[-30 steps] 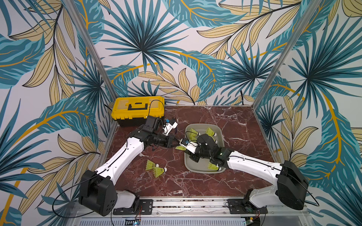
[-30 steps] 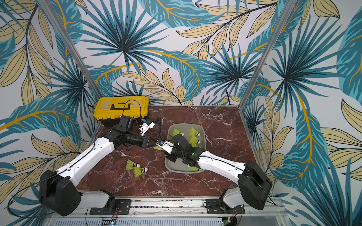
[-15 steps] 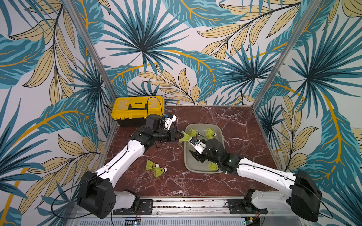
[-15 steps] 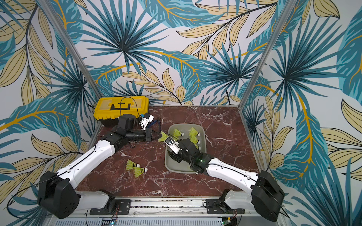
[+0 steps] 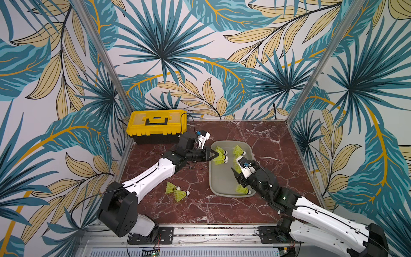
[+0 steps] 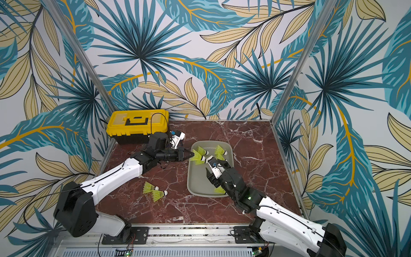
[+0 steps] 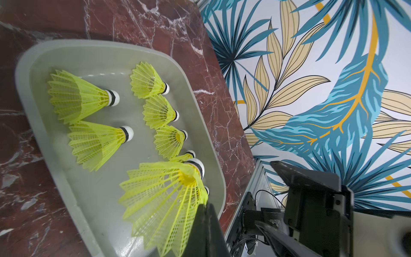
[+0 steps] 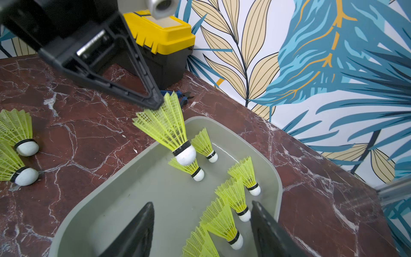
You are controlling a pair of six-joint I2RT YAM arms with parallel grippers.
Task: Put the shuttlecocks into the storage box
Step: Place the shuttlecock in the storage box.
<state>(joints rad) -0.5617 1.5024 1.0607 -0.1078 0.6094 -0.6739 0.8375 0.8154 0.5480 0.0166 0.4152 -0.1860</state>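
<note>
Over box [image 8: 133, 200], shuttlecock [image 8: 169, 129] in left tool [image 8: 159, 103]

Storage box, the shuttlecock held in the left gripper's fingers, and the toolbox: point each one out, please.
storage box [image 5: 222, 178]: in a top view, on its bare grey floor.
held shuttlecock [image 8: 165, 126]: right wrist view, on its yellow-green skirt.
toolbox [image 5: 138, 128]: in a top view, on its yellow lid.

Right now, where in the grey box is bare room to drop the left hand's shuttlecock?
Bare floor: mid storage box, between its left rim and the open right hand. Crowded: far end and right wall, with shuttlecocks.
</note>
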